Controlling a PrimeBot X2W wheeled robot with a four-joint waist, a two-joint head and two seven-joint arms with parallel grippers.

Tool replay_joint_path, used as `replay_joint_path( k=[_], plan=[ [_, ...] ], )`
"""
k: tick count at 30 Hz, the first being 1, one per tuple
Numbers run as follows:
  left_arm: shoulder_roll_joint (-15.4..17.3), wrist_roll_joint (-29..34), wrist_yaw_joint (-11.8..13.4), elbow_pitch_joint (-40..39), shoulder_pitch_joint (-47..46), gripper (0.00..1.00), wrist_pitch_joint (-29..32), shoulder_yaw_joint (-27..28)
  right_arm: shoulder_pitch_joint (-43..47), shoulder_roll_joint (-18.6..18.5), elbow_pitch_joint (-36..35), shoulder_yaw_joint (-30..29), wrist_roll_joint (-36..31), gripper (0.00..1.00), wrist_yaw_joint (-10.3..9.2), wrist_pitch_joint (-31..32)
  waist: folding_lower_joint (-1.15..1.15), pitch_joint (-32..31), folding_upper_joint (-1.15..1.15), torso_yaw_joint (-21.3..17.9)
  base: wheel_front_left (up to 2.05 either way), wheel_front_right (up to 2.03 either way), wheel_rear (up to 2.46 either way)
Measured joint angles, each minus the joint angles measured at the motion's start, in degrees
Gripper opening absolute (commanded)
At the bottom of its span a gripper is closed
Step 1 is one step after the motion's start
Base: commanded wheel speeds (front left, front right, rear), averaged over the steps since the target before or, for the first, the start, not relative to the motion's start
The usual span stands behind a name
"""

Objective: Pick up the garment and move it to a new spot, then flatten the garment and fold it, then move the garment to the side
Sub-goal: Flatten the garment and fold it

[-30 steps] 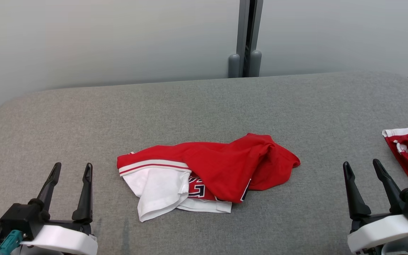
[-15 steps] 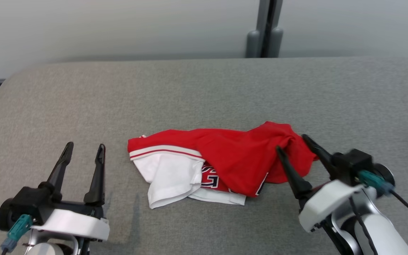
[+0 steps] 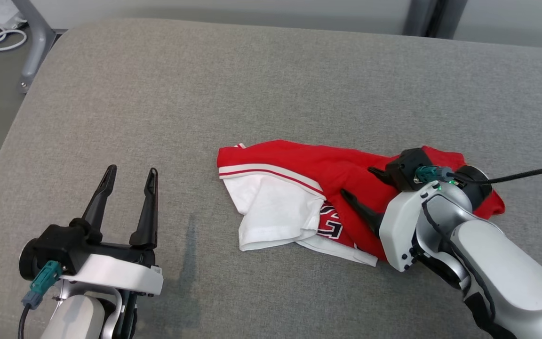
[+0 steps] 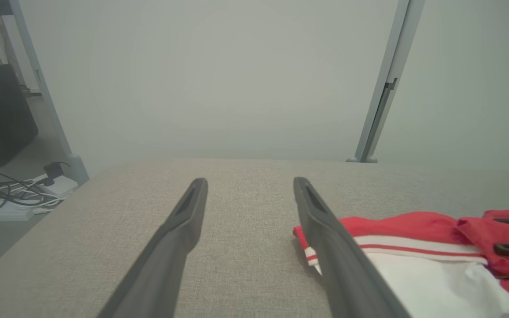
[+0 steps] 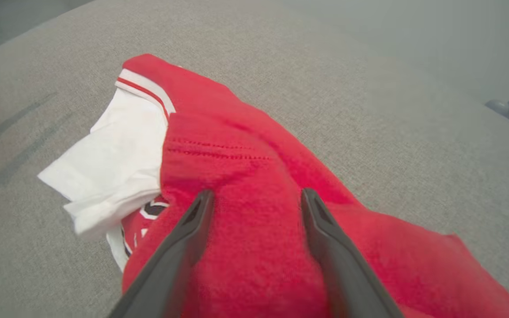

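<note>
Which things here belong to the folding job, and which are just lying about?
For the job: red and white garment; right gripper, open over it; left gripper, open, apart from it; grey table.
Lying about: power strip and cables; grey post.

Crumpled red-and-white garment point(image 3: 299, 188), lying mid-table

Garment point(image 3: 290, 160) lettering part-hidden by folds, end behind right gripper point(image 3: 355, 180)

Right pincer point(image 3: 356, 180) spread wide over crumpled garment point(image 3: 299, 162).
</note>
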Motion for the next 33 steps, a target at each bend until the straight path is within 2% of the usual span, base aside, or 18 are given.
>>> replay_joint_path(
  k=[1, 2, 4, 5, 11, 17, 24, 32, 33],
  plan=[
    [-0.2, 0.0, -0.2, 0.4, -0.2, 1.00, -0.2, 0.0, -0.8, -0.5, 0.6, 1.1, 0.7, 1.00, 0.00, 0.5, 0.00, 0.4, 0.00, 0.4, 0.00, 0.00, 0.00],
    [-0.3, 0.0, -0.4, 0.7, -0.2, 1.00, -0.3, 0.1, -1.5, -0.8, 1.2, 2.0, 1.6, 0.75, 0.00, 0.9, 0.00, 0.7, 0.00, 0.8, 0.00, 0.00, 0.00],
    [-0.5, 0.0, -0.6, 1.4, -0.5, 1.00, -0.5, 0.2, -2.7, -1.5, 1.7, 3.2, 2.7, 0.11, 0.00, 0.8, 0.00, 1.2, 0.00, 1.1, 0.00, 0.00, 0.00],
    [-0.5, 0.0, -0.7, 1.6, -0.7, 1.00, -0.6, 0.4, -3.2, -1.7, 1.7, 3.5, 3.4, 0.00, 0.00, 0.7, 0.00, 1.3, 0.00, 1.1, 0.00, 0.00, 0.00],
    [-0.6, 0.2, -1.0, 2.3, -1.2, 1.00, -1.0, 1.5, -3.9, -2.8, -0.2, 1.7, 4.4, 0.00, 0.00, -2.9, 0.00, 1.2, 0.00, -0.4, 0.00, 0.00, 0.00],
    [-0.4, 0.8, -1.4, 2.0, -1.2, 1.00, -1.1, 2.7, 0.8, -2.4, -6.1, -9.5, 3.5, 0.00, 0.00, -8.8, 0.00, 0.8, 0.00, -3.4, 0.00, 0.00, 0.00],
    [-0.2, 1.2, -1.5, 1.5, -1.2, 1.00, -1.2, 3.4, 14.0, 2.0, -9.5, -26.3, 4.8, 0.00, -0.02, -16.5, 0.00, 0.0, 0.00, -5.8, 0.00, 0.00, 0.00],
    [0.4, 1.5, -1.5, 1.2, -1.0, 1.00, -1.2, 3.7, 27.2, 7.2, -9.6, -28.8, 7.0, 0.00, -0.01, -25.0, 0.00, -0.4, 0.00, -7.4, 0.00, 0.00, 0.00],
    [0.5, 1.5, -1.5, 1.2, -0.8, 1.00, -1.2, 3.7, 28.2, 7.9, -9.0, -29.2, 7.6, 0.15, -0.01, -26.0, 0.00, -0.4, 0.00, -7.6, 0.00, 0.00, 0.00]
  ],
)
